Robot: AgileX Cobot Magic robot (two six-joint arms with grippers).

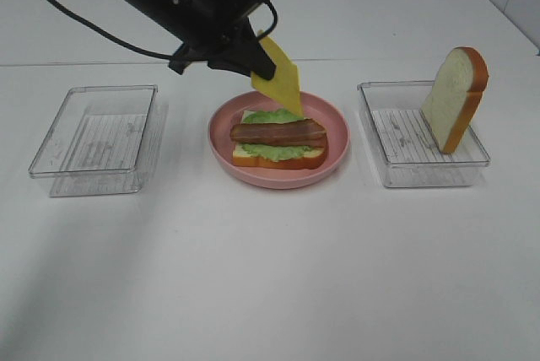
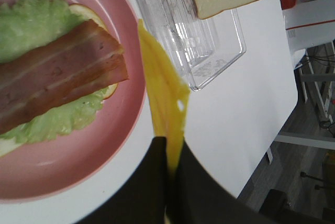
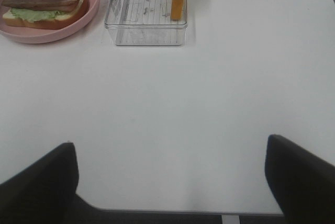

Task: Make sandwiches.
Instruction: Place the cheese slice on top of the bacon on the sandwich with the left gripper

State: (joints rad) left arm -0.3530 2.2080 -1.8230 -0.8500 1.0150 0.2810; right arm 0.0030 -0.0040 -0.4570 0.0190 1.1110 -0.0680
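Left wrist view shows the left claw (image 2: 168, 156) clamped tight on one corner of a yellow cheese slice (image 2: 163, 93). The slice sticks out edge-on from the dark fingers, beside the rim of the pink plate (image 2: 133, 130). In the exterior high view the claw is above the far side of the plate. The cheese is tilted, its lowest corner pointing down over the far edge of the lettuce (image 1: 268, 116); whether that corner touches cannot be told.

The plate sits on the white worktop (image 1: 270, 277), about midway between its left and right edges. On it lies a bottom bread slice (image 1: 278, 162), with the lettuce spread over it and a bacon strip (image 1: 278, 132) across the lettuce.

Toward the worktop's right edge stands the right tray (image 1: 396, 171), clear plastic. A second bread slice (image 1: 456, 99) stands on edge in it, leaning at the tray's far right corner. Toward the left edge is the left tray (image 1: 51, 167).

The right claw (image 3: 168, 145) shows only in the right wrist view. Its fingers (image 3: 39, 182) are spread wide apart with nothing between them, over bare worktop well apart from the right tray.
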